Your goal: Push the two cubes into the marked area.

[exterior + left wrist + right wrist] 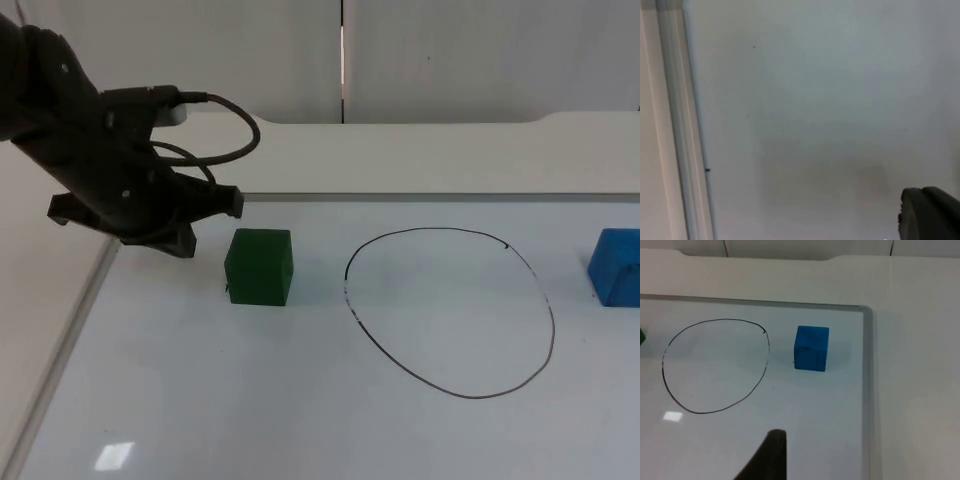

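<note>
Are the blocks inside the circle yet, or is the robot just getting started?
Just getting started. Nothing is done yet: the green cube and the blue cube both sit outside the drawn circle, one on each side. In hand: the left gripper is right beside the green cube, on the side away from the circle. Left to do: push both cubes in.

Glossy smooth whiteboard point(300, 400), matt green cube point(260, 266), matt blue cube point(811, 348), matt black left hand point(195, 215)

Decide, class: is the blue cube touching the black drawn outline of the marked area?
Apart. In the right wrist view, a strip of bare white board separates the blue cube from the black drawn outline; the top view shows the same gap.
</note>
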`<state>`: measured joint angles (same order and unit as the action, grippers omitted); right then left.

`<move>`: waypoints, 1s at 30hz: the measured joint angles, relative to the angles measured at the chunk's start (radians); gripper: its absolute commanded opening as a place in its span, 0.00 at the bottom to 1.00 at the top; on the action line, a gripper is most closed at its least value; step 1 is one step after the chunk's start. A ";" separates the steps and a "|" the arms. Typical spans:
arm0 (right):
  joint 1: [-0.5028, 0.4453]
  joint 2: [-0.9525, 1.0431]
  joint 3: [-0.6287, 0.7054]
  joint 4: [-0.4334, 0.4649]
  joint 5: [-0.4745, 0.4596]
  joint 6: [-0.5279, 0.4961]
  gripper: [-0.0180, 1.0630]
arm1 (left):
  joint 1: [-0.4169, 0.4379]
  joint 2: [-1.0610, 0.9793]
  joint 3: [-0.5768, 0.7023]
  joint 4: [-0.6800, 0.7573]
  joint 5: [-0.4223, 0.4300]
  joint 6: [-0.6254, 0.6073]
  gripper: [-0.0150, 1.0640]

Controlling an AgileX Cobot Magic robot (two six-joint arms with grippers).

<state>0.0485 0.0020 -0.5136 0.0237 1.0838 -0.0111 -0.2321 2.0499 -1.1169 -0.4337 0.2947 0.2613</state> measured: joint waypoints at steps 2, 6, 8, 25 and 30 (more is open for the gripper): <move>0.000 0.000 0.000 0.000 0.000 0.000 0.99 | 0.000 0.000 0.000 0.000 0.020 -0.002 0.01; 0.000 0.000 0.000 0.000 0.000 0.000 0.99 | 0.000 0.000 0.000 -0.008 0.041 -0.002 0.01; 0.000 0.000 0.000 0.000 0.000 0.000 0.99 | -0.002 0.000 0.000 -0.011 0.045 -0.002 0.01; 0.000 0.000 0.000 0.000 0.000 0.000 0.99 | -0.032 0.000 0.000 -0.068 0.081 -0.006 0.01; 0.000 0.000 0.000 0.000 0.000 0.000 0.99 | -0.053 0.000 0.000 -0.072 0.075 -0.006 0.01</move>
<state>0.0485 0.0020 -0.5136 0.0237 1.0838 -0.0111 -0.2849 2.0499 -1.1169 -0.5058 0.3699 0.2558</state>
